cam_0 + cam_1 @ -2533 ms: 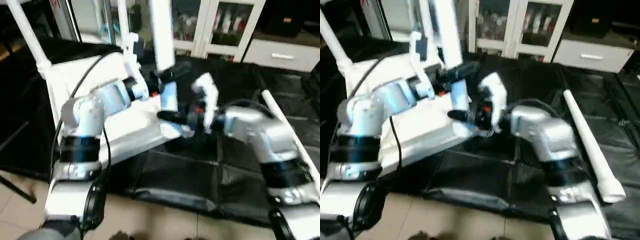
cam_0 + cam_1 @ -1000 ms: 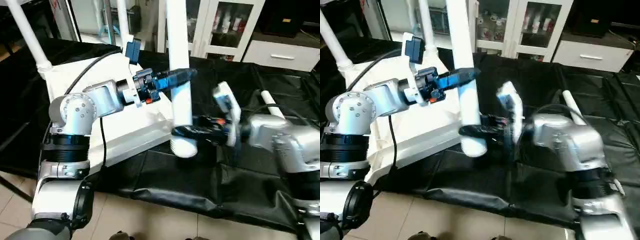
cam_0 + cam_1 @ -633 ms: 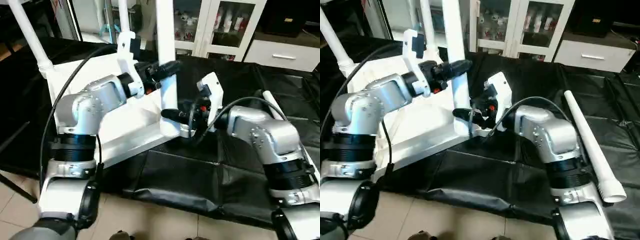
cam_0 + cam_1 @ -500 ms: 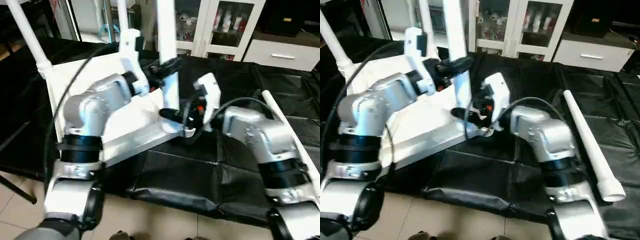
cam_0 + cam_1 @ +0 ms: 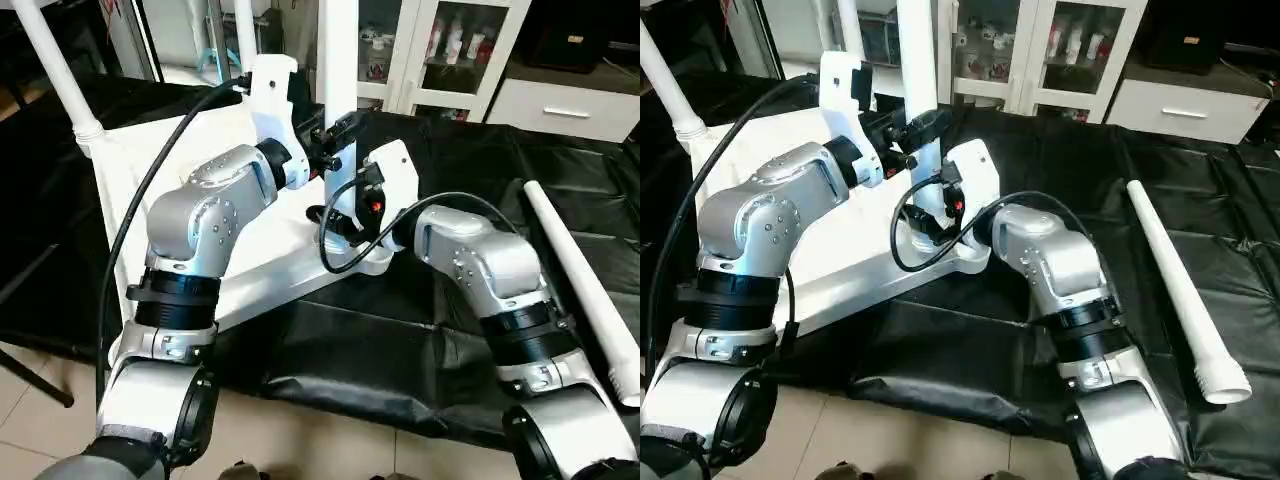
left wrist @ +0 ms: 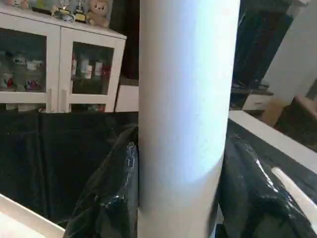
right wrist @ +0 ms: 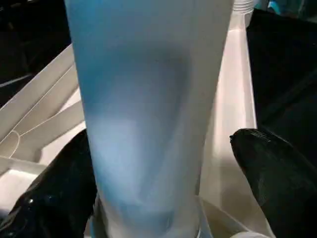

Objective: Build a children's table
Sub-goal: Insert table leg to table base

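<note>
At nine o'clock the children's table top (image 5: 140, 175) lies underside up on the black-covered work table (image 5: 450, 330), a fitted leg (image 5: 55, 70) rising from its far-left corner. At centre my left gripper (image 5: 337, 135) clamps the upright leg (image 5: 336, 60) standing in the near corner socket. My right gripper (image 7: 163, 163) straddles its base, fingers (image 7: 277, 163) spread clear. At three o'clock a loose leg (image 5: 1175, 290) lies flat.

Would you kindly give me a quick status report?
Left gripper clamps the upright leg. Right gripper open around its base at the tabletop's corner socket. Spare leg lies aside.
</note>
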Controlling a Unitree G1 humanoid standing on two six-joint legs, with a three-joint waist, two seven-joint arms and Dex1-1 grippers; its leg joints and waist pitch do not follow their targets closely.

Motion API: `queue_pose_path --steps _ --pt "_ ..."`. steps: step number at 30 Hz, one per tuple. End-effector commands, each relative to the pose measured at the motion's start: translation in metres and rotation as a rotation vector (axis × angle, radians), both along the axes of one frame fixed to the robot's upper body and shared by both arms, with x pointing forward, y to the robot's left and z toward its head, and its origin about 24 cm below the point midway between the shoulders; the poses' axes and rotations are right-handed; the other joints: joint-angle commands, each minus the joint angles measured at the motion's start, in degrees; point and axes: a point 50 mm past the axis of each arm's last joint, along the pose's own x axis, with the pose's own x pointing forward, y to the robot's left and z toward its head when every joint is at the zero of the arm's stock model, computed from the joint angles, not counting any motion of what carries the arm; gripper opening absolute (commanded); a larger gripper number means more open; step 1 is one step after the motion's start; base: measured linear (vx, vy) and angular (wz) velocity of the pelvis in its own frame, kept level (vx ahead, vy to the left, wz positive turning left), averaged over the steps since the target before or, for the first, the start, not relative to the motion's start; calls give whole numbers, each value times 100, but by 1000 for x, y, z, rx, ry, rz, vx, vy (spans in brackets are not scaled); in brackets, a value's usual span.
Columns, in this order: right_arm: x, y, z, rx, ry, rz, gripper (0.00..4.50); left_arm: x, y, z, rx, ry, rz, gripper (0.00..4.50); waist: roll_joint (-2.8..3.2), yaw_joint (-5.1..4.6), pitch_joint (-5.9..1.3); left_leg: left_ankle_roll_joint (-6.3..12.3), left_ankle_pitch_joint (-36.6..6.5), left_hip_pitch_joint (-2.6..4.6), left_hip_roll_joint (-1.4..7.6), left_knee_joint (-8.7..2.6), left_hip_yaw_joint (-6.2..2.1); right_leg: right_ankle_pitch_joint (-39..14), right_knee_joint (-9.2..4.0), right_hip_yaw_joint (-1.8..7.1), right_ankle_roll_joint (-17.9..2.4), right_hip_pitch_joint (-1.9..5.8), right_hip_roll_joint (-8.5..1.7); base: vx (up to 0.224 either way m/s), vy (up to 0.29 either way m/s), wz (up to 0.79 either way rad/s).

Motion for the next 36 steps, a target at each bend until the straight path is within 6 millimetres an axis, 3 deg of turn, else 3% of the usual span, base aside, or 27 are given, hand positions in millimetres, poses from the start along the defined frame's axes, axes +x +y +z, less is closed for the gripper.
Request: queue_pose_path --steps 1,6,14,15,18,20,29,36 --pt "4 -2 9 7 -33 -19 432 0 0 6 16 -44 -3 184 -26 -24 -419 -124 -774 38 69 -422 9 -935 -343 207 -1034 363 -204 0 0 0" --pt "6 -3 12 35 -29 -24 432 -2 -1 4 48 -64 -24 184 -20 -21 -422 -122 -802 45 70 -423 8 -995 -349 209 -981 358 -206 0 0 0" --pt "5 -4 15 51 -6 21 432 -5 -3 2 82 -82 -56 184 -10 -24 -424 -126 -788 50 76 -423 11 -845 -330 209 -1062 365 -204 0 0 0" --pt "5 -4 15 52 -3 25 404 -5 -4 2 82 -84 -60 184 -9 -25 -422 -123 -799 49 74 -424 12 -856 -332 210 -1068 365 -204 0 0 0" --pt "4 -4 14 52 2 32 394 -5 -4 2 89 -91 -71 184 -16 -18 -425 -117 -762 46 73 -420 14 -870 -332 213 -1073 365 -211 0 0 0" --pt "4 -4 13 49 10 38 360 -6 -5 1 99 -95 -76 184 -13 -20 -422 -116 -768 48 74 -422 14 -861 -331 211 -1081 360 -204 0 0 0" --pt "2 -3 12 43 35 71 301 -5 -3 1 120 -107 -89 184 -13 -20 -425 -103 -748 50 78 -422 12 -827 -328 212 -1105 365 -207 0 0 0" --pt "1 -4 11 46 44 81 231 -7 -4 0 139 -116 -112 184 -9 -19 -428 -107 -728 51 79 -419 11 -769 -313 212 -1133 365 -208 0 0 0"
